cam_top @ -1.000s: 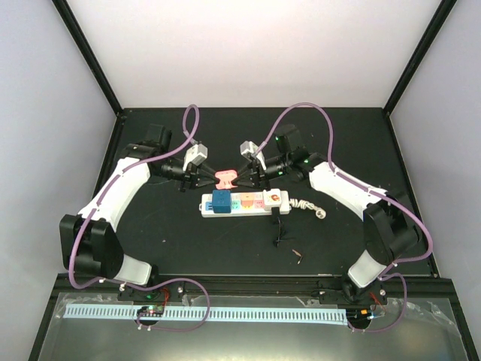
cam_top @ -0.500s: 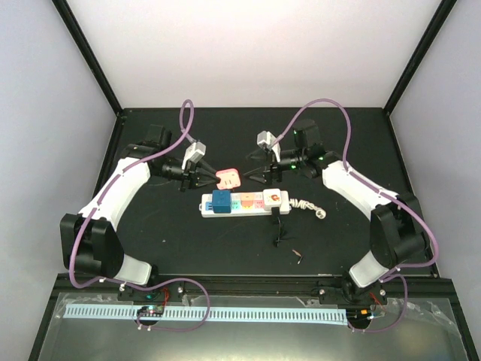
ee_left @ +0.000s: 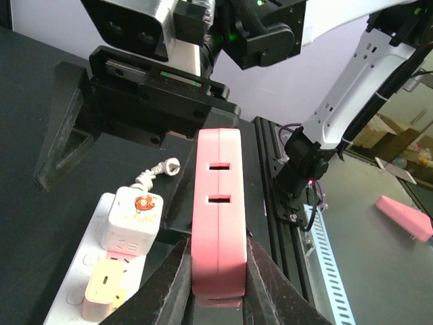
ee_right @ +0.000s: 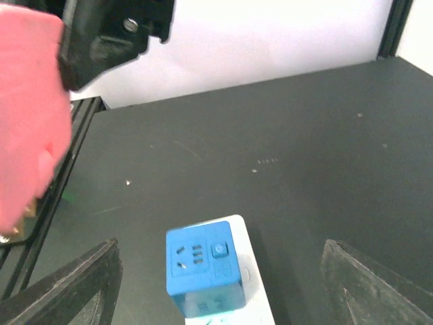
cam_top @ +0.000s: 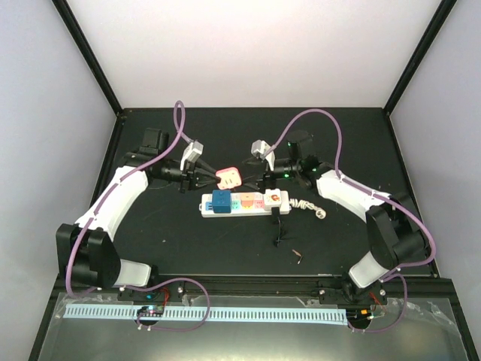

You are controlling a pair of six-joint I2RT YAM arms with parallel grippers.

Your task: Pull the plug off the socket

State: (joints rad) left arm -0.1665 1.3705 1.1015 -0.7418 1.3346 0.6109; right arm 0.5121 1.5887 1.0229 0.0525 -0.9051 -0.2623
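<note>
The pink plug (cam_top: 228,177) hangs in the air behind the socket (cam_top: 244,204), clear of it. My left gripper (cam_top: 213,174) is shut on the plug, whose flat sides (ee_left: 216,210) are pinched between the fingers (ee_left: 169,284). The socket is a white strip lying flat on the black table, with a blue cube (cam_top: 221,201), pastel outlets and a white cube (cam_top: 275,198) on it. My right gripper (cam_top: 253,177) stands open just right of the plug, touching nothing. In its wrist view the blue cube (ee_right: 203,267) lies below, between wide-spread fingers (ee_right: 67,291), with the plug (ee_right: 27,135) at the left edge.
The socket's bundled white cord (cam_top: 307,204) trails from its right end. A thin black cable (cam_top: 279,232) lies in front of the strip, and a small red-tipped bit (cam_top: 297,254) lies nearer the front edge. Black frame posts border the table.
My right gripper has opened, let go of the pink plug and drawn back to the right. The left gripper keeps the plug, holding it in about the same place.
</note>
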